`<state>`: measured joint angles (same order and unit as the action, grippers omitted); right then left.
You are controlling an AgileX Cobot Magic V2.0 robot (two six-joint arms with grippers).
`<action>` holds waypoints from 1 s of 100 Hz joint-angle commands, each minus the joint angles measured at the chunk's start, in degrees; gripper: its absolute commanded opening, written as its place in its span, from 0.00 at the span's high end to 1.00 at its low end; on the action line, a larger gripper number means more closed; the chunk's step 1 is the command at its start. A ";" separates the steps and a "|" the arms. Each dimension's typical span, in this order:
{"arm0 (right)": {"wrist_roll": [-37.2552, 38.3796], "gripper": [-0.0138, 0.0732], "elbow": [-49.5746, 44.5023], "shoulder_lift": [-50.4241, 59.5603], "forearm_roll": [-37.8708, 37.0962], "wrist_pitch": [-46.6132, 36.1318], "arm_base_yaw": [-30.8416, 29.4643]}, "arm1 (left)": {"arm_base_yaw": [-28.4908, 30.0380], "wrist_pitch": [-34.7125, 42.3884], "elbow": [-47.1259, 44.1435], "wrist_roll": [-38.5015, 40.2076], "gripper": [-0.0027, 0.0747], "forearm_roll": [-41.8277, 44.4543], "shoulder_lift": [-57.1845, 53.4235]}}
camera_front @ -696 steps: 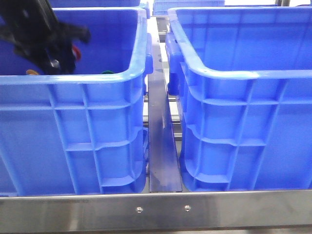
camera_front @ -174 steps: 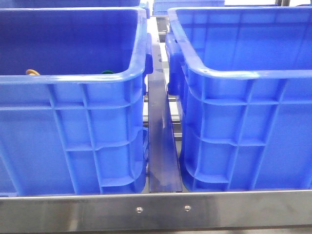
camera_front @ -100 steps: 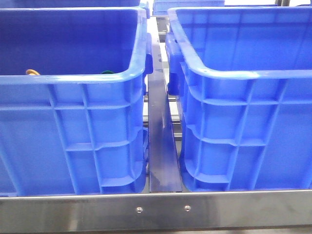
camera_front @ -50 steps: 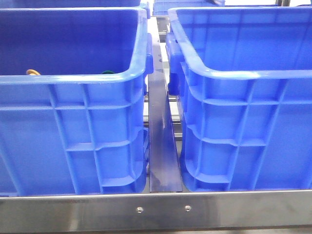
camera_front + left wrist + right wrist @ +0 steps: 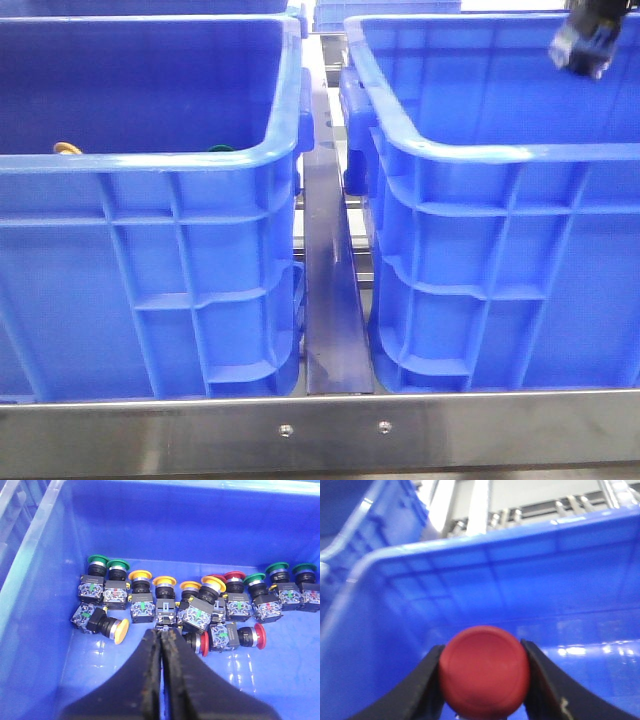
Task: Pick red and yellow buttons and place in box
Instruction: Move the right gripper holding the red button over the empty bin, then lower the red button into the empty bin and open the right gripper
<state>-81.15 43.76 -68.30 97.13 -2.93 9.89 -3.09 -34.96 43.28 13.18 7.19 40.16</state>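
My right gripper (image 5: 483,649) is shut on a red button (image 5: 484,672), its domed cap facing the camera, held above the inside of the right blue box (image 5: 530,565). In the front view that arm's end (image 5: 583,42) shows at the top right, over the right box (image 5: 480,152). My left gripper (image 5: 161,635) is shut and empty, over the floor of the left blue box (image 5: 45,645). Just beyond its tips lie several buttons: yellow ones (image 5: 140,575), red ones (image 5: 259,635), green ones (image 5: 98,559). The left arm does not show in the front view.
The left box (image 5: 150,160) and right box stand side by side with a narrow metal strip (image 5: 330,290) between them. A steel rail (image 5: 330,430) runs along the front. A yellow tip (image 5: 67,148) and a green tip (image 5: 221,148) show over the left box's near rim.
Seven seconds ago the left arm stood inside the left box; it then left the front view. Just now the right arm has come into view at the top right, over the right box.
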 commanded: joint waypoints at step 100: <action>-1.63 0.61 21.35 -31.94 -7.82 -5.95 -0.12 | 0.21 4.65 1.53 0.14 0.99 -0.24 -0.20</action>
<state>-82.26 63.50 -102.09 90.65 -8.88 9.89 -3.09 -34.73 43.28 13.18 7.19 40.16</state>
